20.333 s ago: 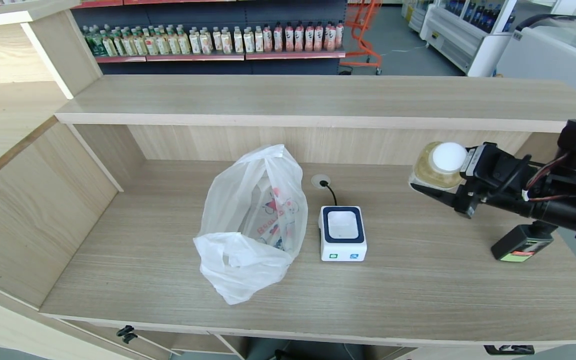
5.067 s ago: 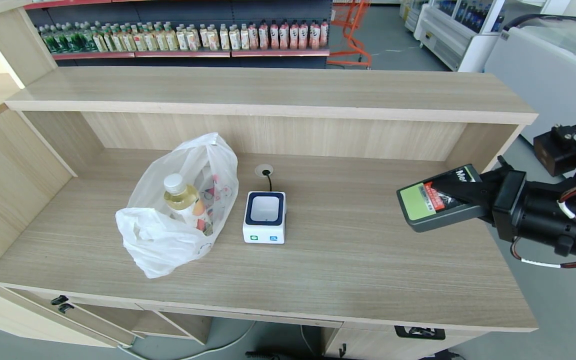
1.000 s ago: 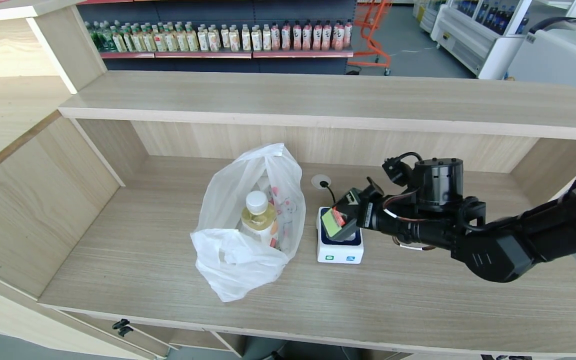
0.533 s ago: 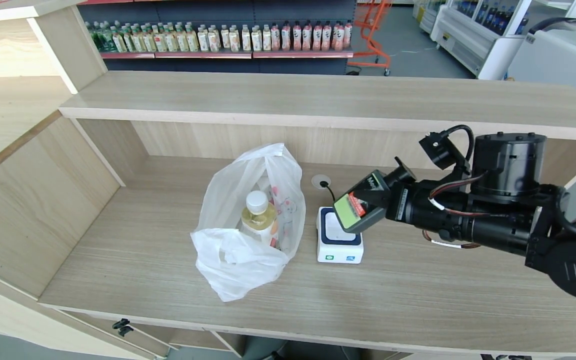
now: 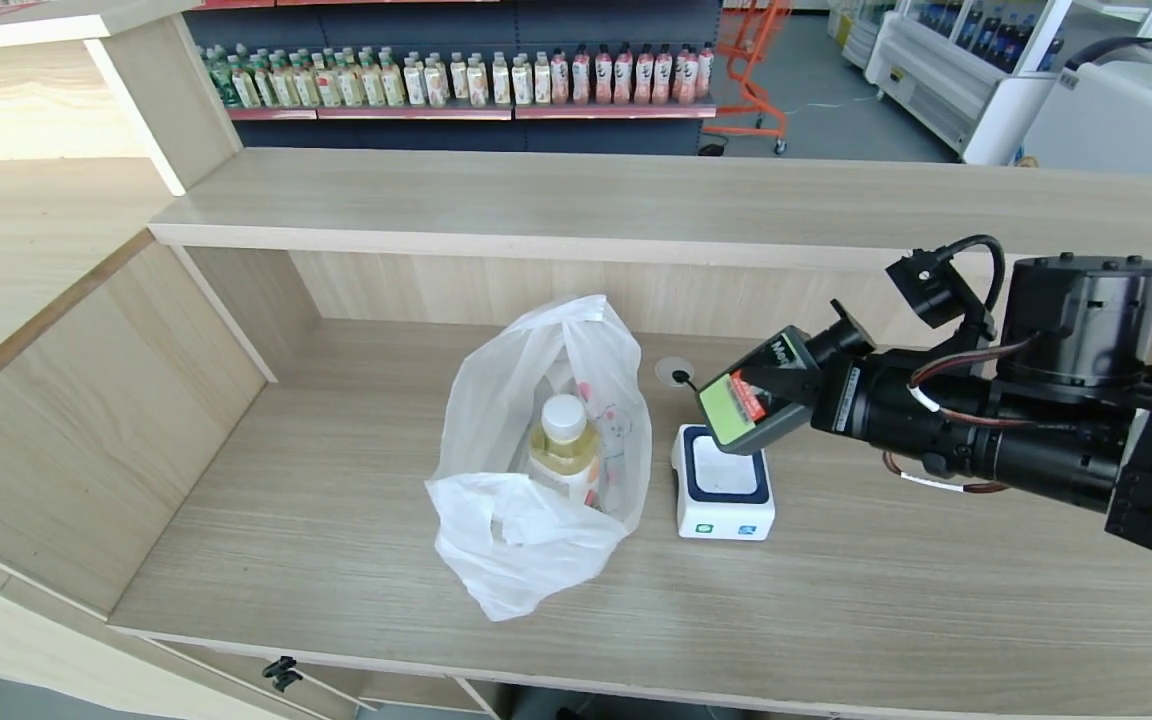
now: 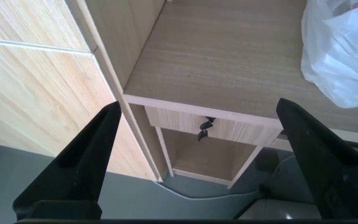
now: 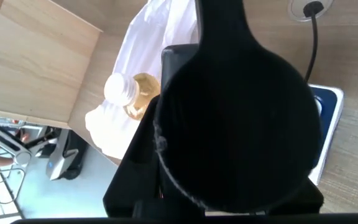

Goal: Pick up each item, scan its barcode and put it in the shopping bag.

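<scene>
Dark box (image 5: 736, 418), green/red label on its end, is clamped in the right gripper (image 5: 776, 385). Fingers grip its right end and the label end sticks out left. Box hangs tilted just above the white scanner (image 5: 724, 497), not touching. Plastic bag (image 5: 511, 530) sits just left of the scanner, bottle (image 5: 564, 452) upright inside. Left gripper (image 6: 197, 107) has fingers spread wide, holding nothing, by the counter's (image 5: 836, 600) near left edge.

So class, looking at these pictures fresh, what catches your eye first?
The right gripper holds a dark box with a green end above the white scanner at mid-counter. Left of the scanner stands a white shopping bag with a bottle inside.
</scene>
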